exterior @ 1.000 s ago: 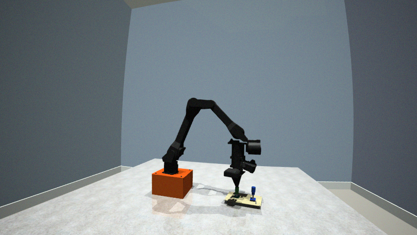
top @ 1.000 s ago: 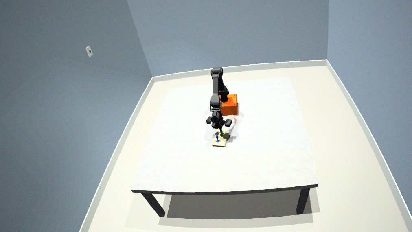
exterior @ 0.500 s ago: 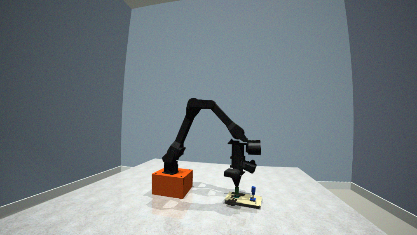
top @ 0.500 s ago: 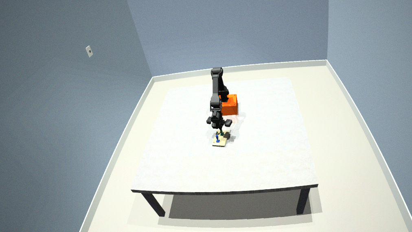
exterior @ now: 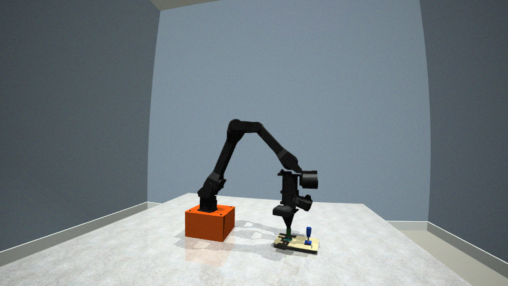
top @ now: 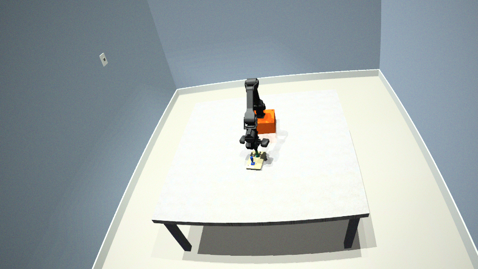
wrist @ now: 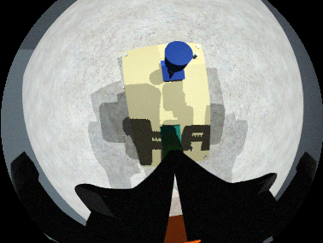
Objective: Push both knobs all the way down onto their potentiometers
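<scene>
Black jaws [exterior: 288, 227]: shut, gripping nothing | green cylindrical knob [exterior: 288, 232]: top hidden in wrist view, seating unclear | pale marbled rectangular desk [top: 284, 187] [exterior: 142, 259] [wrist: 64, 85] | room: blue-grey walls

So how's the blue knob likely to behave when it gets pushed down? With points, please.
The blue knob [top: 251, 157] [exterior: 308, 230] [wrist: 179, 53] perches on a thin shaft, so it may tilt if pushed off-center. Bare shaft shows beneath, so it should slide down some. Its smooth-looking round top could let fingertips slip.
</scene>
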